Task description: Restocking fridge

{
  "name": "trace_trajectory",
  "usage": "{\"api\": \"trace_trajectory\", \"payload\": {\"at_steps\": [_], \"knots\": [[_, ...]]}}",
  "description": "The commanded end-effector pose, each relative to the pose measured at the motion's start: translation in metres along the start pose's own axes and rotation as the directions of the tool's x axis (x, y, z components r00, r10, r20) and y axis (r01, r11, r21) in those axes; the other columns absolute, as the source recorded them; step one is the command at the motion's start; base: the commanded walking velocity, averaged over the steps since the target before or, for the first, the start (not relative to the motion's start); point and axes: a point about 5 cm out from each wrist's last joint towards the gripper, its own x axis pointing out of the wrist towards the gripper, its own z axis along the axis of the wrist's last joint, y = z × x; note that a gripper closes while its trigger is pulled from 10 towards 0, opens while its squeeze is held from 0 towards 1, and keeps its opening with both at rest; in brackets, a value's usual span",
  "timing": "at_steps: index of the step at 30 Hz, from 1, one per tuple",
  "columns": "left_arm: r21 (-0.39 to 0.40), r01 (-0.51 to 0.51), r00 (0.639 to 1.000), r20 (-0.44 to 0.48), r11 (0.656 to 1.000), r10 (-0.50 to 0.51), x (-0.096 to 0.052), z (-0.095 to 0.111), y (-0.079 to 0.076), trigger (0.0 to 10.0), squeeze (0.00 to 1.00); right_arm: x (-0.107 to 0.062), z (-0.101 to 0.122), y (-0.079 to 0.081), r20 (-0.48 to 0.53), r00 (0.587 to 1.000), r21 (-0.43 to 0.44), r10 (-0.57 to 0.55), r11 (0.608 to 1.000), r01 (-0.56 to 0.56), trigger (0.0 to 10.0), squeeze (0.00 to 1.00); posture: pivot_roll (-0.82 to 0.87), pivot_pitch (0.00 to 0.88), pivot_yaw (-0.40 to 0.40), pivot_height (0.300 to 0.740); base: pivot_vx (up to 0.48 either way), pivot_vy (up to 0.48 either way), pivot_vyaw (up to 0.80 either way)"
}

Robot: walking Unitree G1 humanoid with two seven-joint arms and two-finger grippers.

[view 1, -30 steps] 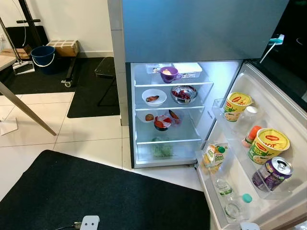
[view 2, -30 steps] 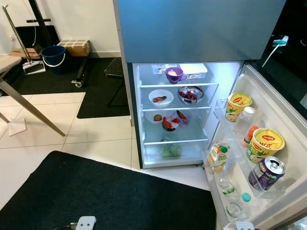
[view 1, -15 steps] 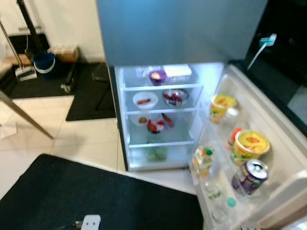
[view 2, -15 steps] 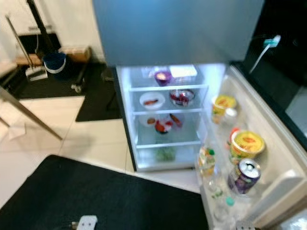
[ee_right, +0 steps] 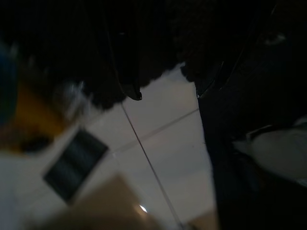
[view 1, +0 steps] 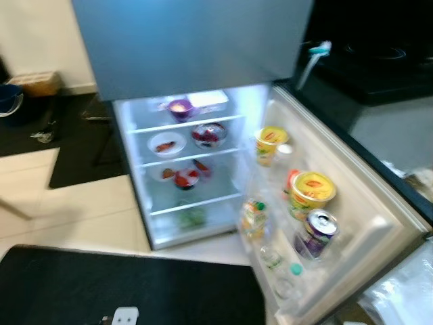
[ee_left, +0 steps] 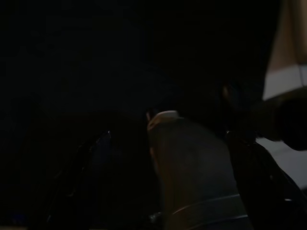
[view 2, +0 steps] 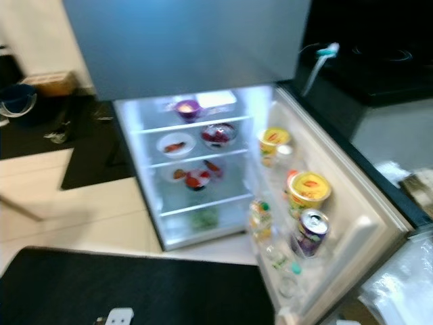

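Already stocked: open fridge (view 1: 196,169), door shelves (view 1: 304,230).

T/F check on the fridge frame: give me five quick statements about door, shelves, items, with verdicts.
1. The fridge door stands open. True.
2. A purple can sits in a door rack. True.
3. The purple cup is on the bottom shelf. False: it is on the top shelf.
4. The metal bowl sits beside a white bowl. True.
5. The yellow tub lies on the floor. False: it is in the door rack.
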Motion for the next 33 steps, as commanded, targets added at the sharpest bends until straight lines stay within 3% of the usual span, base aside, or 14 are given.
{"api": "trace_trajectory", "payload": {"at_steps": [1,5,7,9,10,11,12,15,19,22,24,27,30,33], "knots": [[-0.021,0.019,0.999,-0.043,1.0,-0.02,-0.001,-0.012,-0.006,10.0,0.0,-0.001,-0.001,-0.006,-0.008,1.0,0.031,-0.03,0.999,0.03,10.0,0.0,-0.02,0.0,-0.02,0.74,0.0,0.0,0.0],[-0.017,0.019,0.999,-0.042,1.0,-0.02,-0.001,-0.011,-0.006,10.0,0.0,-0.003,0.002,-0.024,0.003,0.994,0.086,-0.108,0.99,0.107,10.0,0.0,-0.02,0.0,-0.019,0.74,0.0,0.0,0.0],[-0.015,0.019,0.999,-0.04,1.0,-0.02,-0.001,-0.011,-0.006,10.0,0.0,-0.005,0.015,-0.036,0.064,0.985,0.157,-0.158,0.977,0.147,10.0,0.0,-0.02,0.0,-0.017,0.74,0.0,0.0,0.0],[-0.015,0.019,0.999,-0.04,1.0,-0.02,-0.001,-0.011,-0.006,10.0,0.0,-0.005,0.015,-0.036,0.064,0.985,0.157,-0.158,0.977,0.147,10.0,0.0,-0.02,0.0,-0.017,0.74,0.0,0.0,0.0],[-0.014,0.018,0.999,-0.039,1.0,-0.019,-0.001,-0.01,-0.006,10.0,0.0,-0.008,0.032,-0.049,0.14,0.968,0.247,-0.21,0.954,0.171,10.0,0.0,-0.02,0.0,-0.016,0.74,0.0,0.0,0.0],[-0.014,0.018,0.999,-0.039,1.0,-0.019,-0.001,-0.01,-0.006,10.0,0.0,-0.008,0.032,-0.049,0.14,0.968,0.247,-0.21,0.954,0.171,10.0,0.0,-0.02,0.0,-0.016,0.74,0.0,0.0,0.0],[-0.014,0.018,0.999,-0.038,1.0,-0.018,-0.001,-0.01,-0.005,10.0,0.0,-0.012,0.045,-0.058,0.194,0.951,0.311,-0.24,0.935,0.172,10.0,0.0,-0.02,0.0,-0.016,0.74,0.0,0.0,0.0],[-0.014,0.017,0.999,-0.038,1.0,-0.018,-0.001,-0.01,-0.005,10.0,0.0,-0.015,0.055,-0.065,0.231,0.937,0.351,-0.263,0.92,0.172,10.0,0.0,-0.02,0.0,-0.014,0.74,0.0,0.0,0.0],[-0.014,0.017,0.999,-0.037,1.0,-0.017,-0.001,-0.01,-0.004,10.0,0.0,-0.033,0.088,-0.105,0.316,0.851,0.454,-0.42,0.854,0.252,10.0,0.0,-0.02,0.0,-0.013,0.74,0.0,0.0,0.0],[-0.014,0.018,0.999,-0.036,1.0,-0.018,-0.001,-0.01,-0.004,10.0,0.0,-0.038,0.093,-0.113,0.326,0.83,0.483,-0.453,0.834,0.266,10.0,0.0,-0.02,0.0,-0.013,0.74,0.0,0.0,0.0],[-0.014,0.021,0.999,-0.033,1.0,-0.021,-0.001,-0.009,-0.005,10.0,0.0,-0.045,0.105,-0.122,0.376,0.797,0.572,-0.472,0.795,0.201,10.0,0.0,-0.02,0.0,-0.013,0.74,0.0,0.0,0.0],[-0.013,0.022,0.999,-0.031,1.0,-0.023,-0.001,-0.009,-0.005,10.0,0.0,-0.05,0.114,-0.126,0.432,0.772,0.632,-0.465,0.768,0.109,10.0,0.0,-0.02,0.0,-0.013,0.74,0.0,0.0,0.0],[-0.013,0.023,0.999,-0.028,1.0,-0.024,-0.001,-0.008,-0.005,10.0,0.0,-0.058,0.138,-0.122,0.614,0.71,0.614,-0.346,0.774,-0.154,10.0,0.0,-0.02,0.0,-0.013,0.74,0.0,0.0,0.0],[-0.013,0.024,0.999,-0.027,1.0,-0.024,-0.001,-0.008,-0.005,10.0,0.0,-0.062,0.147,-0.118,0.696,0.67,0.564,-0.259,0.775,-0.286,10.0,0.0,-0.02,0.0,-0.013,0.74,0.0,0.0,0.0]]}}
